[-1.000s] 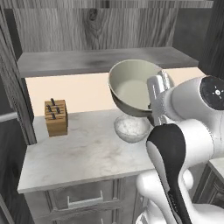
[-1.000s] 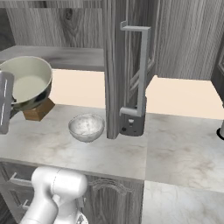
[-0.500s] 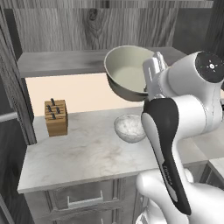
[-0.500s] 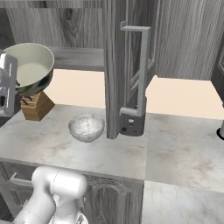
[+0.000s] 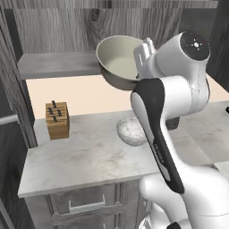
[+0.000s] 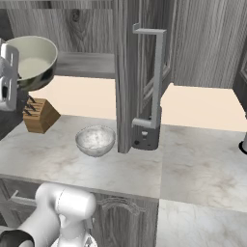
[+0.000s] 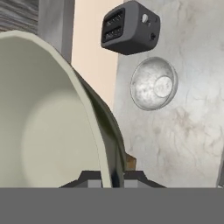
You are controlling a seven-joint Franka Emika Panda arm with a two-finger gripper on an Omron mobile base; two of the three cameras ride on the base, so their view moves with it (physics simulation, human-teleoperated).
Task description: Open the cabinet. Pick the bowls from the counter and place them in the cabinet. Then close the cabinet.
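Note:
My gripper [image 5: 140,61] is shut on the rim of the beige-olive bowl [image 5: 117,60], holding it tilted in the air level with the open cabinet's grey shelf [image 5: 58,64]. In the hand view the bowl's cream inside [image 7: 39,122] looms at the left, its rim pinched in the gripper [image 7: 113,177]. From the right, the bowl [image 6: 31,60] hangs beside the gripper [image 6: 10,60] in front of the shelf [image 6: 87,65]. The white-grey marbled bowl [image 5: 132,131] [image 6: 95,140] [image 7: 154,84] sits upright on the counter [image 5: 89,156] below.
A wooden knife block [image 5: 57,120] [image 6: 41,115] stands at the counter's back left. The cabinet's right door [image 6: 128,72] juts out open, its bar handle [image 6: 157,77] facing right. A dark toaster [image 6: 144,137] [image 7: 130,27] sits behind that door, near the marbled bowl.
The gripper has lifted the beige-olive bowl higher and carried it towards the cabinet shelf. The marbled bowl, knife block and door have stayed put.

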